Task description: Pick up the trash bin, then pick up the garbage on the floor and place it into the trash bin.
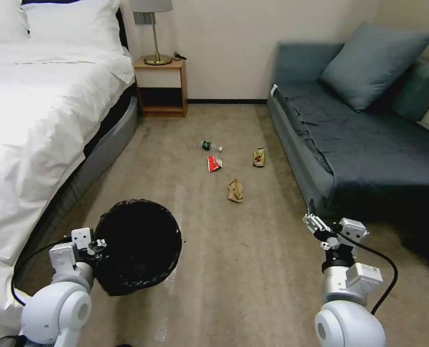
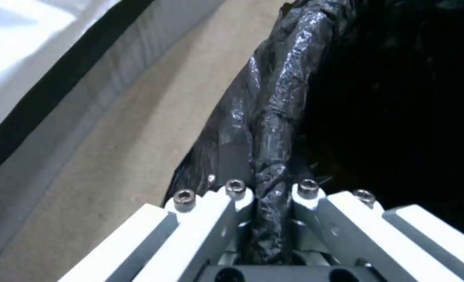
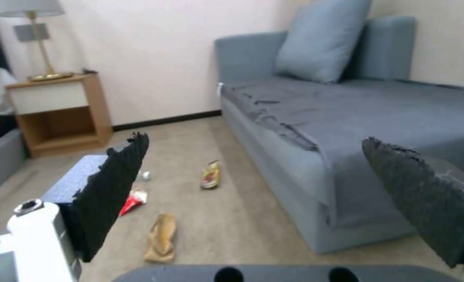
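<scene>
The black bag-lined trash bin [image 1: 140, 246] sits at lower left, its mouth turned up toward me. My left gripper [image 1: 97, 246] is shut on its rim; in the left wrist view the fingers [image 2: 236, 192] pinch the crinkly bag over the rim [image 2: 274, 117]. The garbage lies farther out on the carpet: a crumpled brown paper bag [image 1: 235, 190], a red-and-white packet [image 1: 214, 164], a gold-brown wrapper [image 1: 259, 157] and a small green-labelled bottle [image 1: 209, 145]. My right gripper [image 1: 315, 222] hovers open at lower right, short of the brown bag [image 3: 161, 237], with nothing between its pads [image 3: 112, 188].
A white bed [image 1: 31, 120] runs along the left. A grey-blue sofa [image 1: 368, 144] lines the right, close to the right gripper. A wooden nightstand [image 1: 161, 86] with a lamp stands at the back wall. Bare carpet [image 1: 234, 250] lies between me and the litter.
</scene>
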Available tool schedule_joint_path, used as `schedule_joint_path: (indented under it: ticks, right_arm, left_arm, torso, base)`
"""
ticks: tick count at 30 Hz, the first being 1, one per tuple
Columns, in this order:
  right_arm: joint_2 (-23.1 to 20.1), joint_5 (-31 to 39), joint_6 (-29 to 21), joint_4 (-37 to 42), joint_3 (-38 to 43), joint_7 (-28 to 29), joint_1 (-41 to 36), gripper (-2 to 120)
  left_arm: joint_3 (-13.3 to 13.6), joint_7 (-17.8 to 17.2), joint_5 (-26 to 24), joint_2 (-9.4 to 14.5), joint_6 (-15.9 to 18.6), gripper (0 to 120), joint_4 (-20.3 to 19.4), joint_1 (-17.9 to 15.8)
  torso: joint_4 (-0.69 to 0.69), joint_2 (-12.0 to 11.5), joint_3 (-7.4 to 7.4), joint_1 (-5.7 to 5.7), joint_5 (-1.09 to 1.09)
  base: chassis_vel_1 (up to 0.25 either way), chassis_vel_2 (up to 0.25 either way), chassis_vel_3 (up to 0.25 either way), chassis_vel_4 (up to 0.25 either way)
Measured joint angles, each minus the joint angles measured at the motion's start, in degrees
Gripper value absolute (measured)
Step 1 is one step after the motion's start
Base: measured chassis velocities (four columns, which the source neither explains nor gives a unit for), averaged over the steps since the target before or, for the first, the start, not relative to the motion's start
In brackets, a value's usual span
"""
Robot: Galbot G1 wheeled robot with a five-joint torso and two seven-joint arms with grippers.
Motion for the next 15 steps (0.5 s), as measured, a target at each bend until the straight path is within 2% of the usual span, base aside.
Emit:
schedule_joint_path:
  ticks: [4,8,15]
  right_arm:
    - [-0.3,-1.0,4.1,-1.5,-1.4,-3.3,-0.9,100]
    - [-0.3,-2.1,6.1,-2.6,-1.9,-4.6,-1.0,100]
    - [0.0,-2.9,7.0,-3.3,-2.7,-5.5,-0.9,100]
  left_arm:
    - [0.1,0.1,0.3,-1.0,0.0,2,0.1,0.1]
    - [0.3,0.1,0.3,-1.3,-0.1,2,0.4,0.1]
    - [0.3,0.1,0.2,-1.5,-0.1,2,0.8,-0.2]
  torso:
    - [0.0,0.0,0.0,0.0,-0.01]
    - [-0.01,0.0,0.0,0.0,-0.01]
    - [0.0,0.0,-0.01,0.0,0.0]
  base:
    - [0.0,0.0,0.0,0.0]
    - [0.0,0.0,0.0,0.0]
    - [0.0,0.0,0.0,0.0]
